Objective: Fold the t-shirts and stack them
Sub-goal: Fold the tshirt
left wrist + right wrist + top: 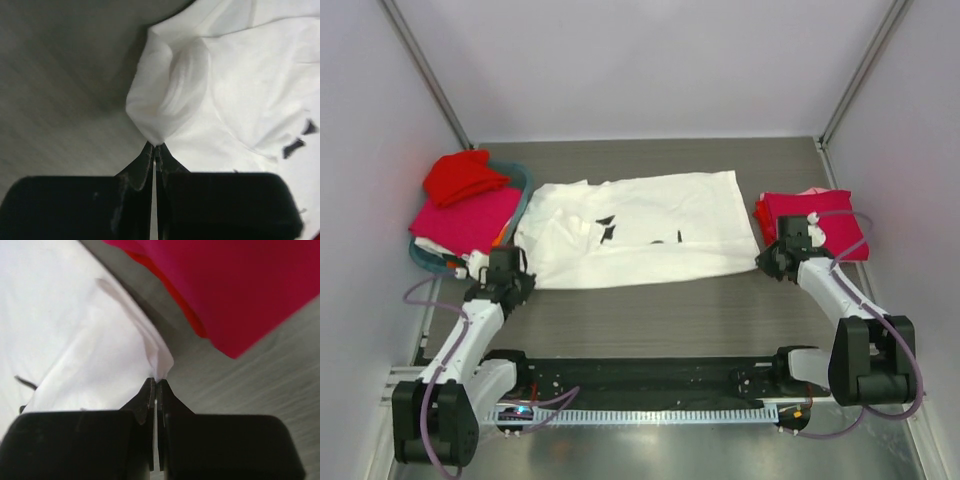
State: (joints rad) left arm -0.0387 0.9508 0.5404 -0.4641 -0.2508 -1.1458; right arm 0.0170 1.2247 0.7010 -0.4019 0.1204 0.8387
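- Cloth in play: white shirt, partly folded in the middle of the table with the dark print up. Its long axis runs left to right.
- It lies between the teal basket on the left and a folded pink-red stack on the right.
- Left gripper: fingers together, clamped on the white shirt at its near-left corner. The fabric rises to a small peak at the tips.
- Right gripper: likewise pinched on the near-right corner, just beside the stack.
- Key relation: the rest of the shirt lies beyond both grippers, toward the far side. Each arm has its own nearer corner, so a fold would likely carry the near edge over, away from the bases.
- Pose: both arms low, reaching forward, wrists tipped down to the table.
- Red shirt and pink shirt sit heaped in the basket.
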